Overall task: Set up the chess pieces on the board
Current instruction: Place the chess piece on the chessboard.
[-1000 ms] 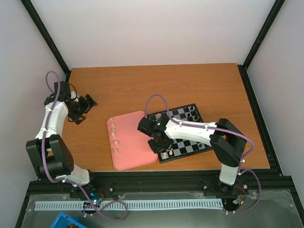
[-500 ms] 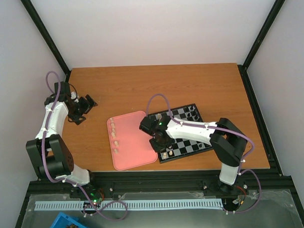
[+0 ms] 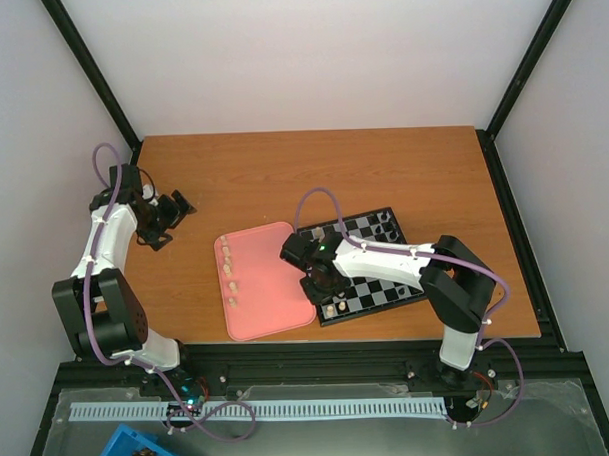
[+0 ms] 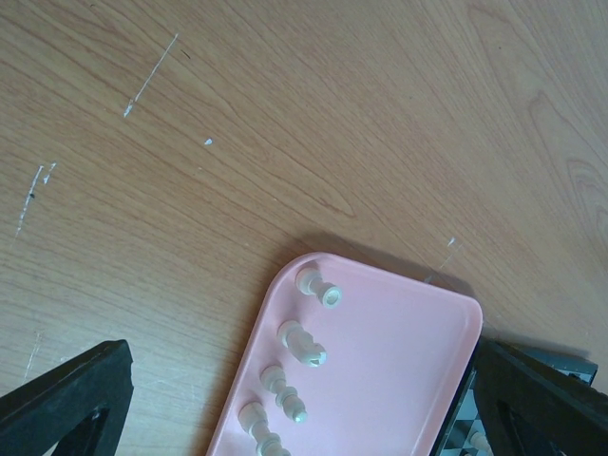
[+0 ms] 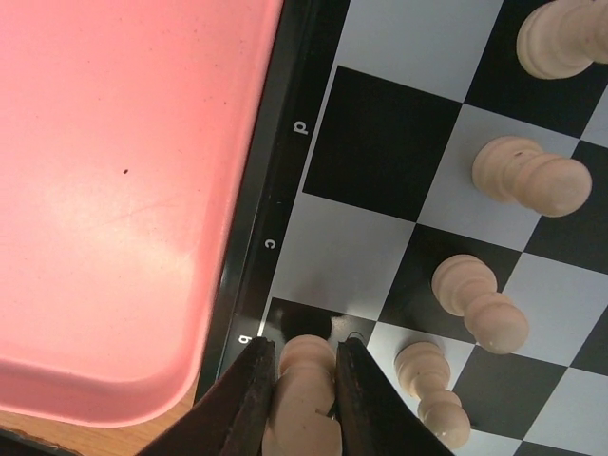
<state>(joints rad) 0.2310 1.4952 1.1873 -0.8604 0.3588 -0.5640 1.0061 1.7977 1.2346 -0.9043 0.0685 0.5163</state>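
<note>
The right gripper [image 5: 304,353] has its jaws nearly closed on a cream chess piece [image 5: 302,399], pinched over the dark square by the "b" mark on the board [image 5: 285,180], right at its left edge. The left gripper [image 3: 171,220] is parked far-left over the worktop [image 4: 285,114], jaws spread wide, nothing held.

What could go wrong: a cream pawn [image 5: 432,380] stands just beside the held piece, so it could easily be bumped by a jaw when the grip is let go. If the piece is released tilted or not fully down, it would probably tip onto the rim or against the pink tray [image 5: 114,190], which sits right alongside.

Hard to make out: the held piece is cut off by the bottom of the right wrist view, so its type and whether its base touches the square can't be told. The loose cream pieces on the tray [image 4: 318,293] are partly cropped too, so no proper count can be given.
</note>
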